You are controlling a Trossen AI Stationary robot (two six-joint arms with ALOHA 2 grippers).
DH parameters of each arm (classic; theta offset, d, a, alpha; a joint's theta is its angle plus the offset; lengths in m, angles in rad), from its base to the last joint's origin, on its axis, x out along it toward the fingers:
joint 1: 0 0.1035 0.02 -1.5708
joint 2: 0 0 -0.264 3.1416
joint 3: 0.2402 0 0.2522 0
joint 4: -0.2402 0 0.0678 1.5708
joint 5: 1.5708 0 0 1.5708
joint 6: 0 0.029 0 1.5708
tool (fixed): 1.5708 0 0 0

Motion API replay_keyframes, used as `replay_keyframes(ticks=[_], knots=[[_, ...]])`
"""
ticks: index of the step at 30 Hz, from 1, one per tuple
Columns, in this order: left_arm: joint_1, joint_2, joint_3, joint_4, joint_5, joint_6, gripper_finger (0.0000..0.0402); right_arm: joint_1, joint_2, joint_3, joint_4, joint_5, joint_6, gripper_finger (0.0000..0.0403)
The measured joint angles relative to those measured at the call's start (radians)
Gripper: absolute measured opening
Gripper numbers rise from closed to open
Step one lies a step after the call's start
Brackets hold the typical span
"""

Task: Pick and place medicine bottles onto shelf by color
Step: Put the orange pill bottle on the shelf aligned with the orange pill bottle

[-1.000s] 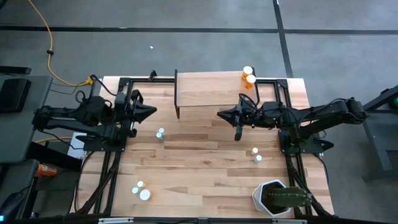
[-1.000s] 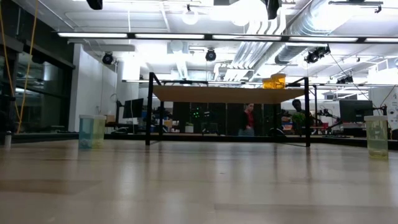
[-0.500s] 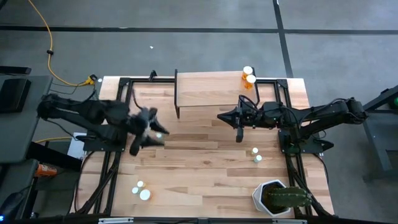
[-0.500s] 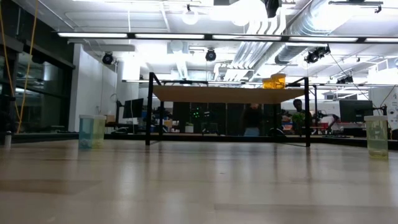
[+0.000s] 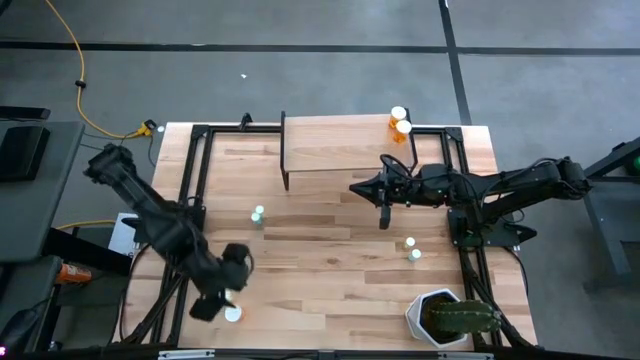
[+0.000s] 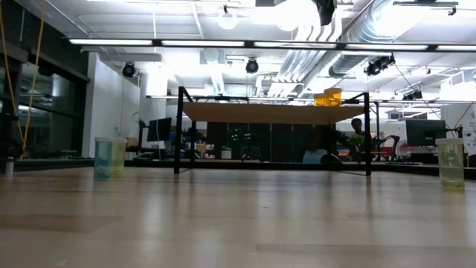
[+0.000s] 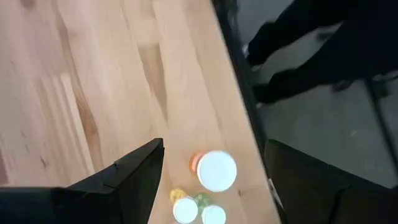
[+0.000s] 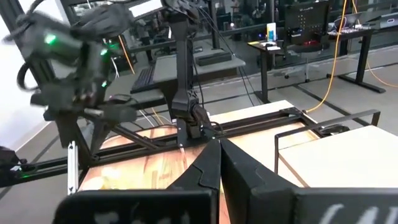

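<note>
My left gripper (image 5: 222, 293) hangs open, tipped downward, over a small cluster of medicine bottles near the table's near-left corner. In the left wrist view its fingers (image 7: 134, 177) stand on either side of an orange bottle with a white cap (image 7: 216, 170), well above it, with two smaller caps (image 7: 185, 210) beside. My right gripper (image 5: 383, 203) is shut and level, just in front of the shelf (image 5: 335, 150). Two orange bottles (image 5: 402, 122) stand on the shelf's far right corner. A pale blue bottle (image 5: 258, 213) and two green ones (image 5: 413, 249) stand on the table.
A white pot with a green plant (image 5: 440, 318) stands at the near right corner. Black frame rails (image 5: 190, 180) run along both sides of the table. The table edge (image 7: 239, 93) lies close beside the bottle cluster. Bare tabletop (image 5: 320, 270) lies in the middle.
My left gripper has swung from beside the shelf's left end toward the table's near edge, has come down a long way and has tipped from level to pointing down. Its fingers have opened on the way. It now hangs over the near-left bottle cluster.
</note>
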Motion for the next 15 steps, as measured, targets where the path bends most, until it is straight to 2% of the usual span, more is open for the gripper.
replay_keyframes(ticks=[9,15], knots=[[-0.132,0.217,0.000,0.001,-0.033,-0.110,0.0271,0.000,0.000,0.000,-0.038,0.005,0.007,0.0000],[-0.152,0.275,-0.001,0.002,-0.045,-0.108,0.0271,0.000,0.000,0.000,-0.062,0.006,0.006,0.0000]])
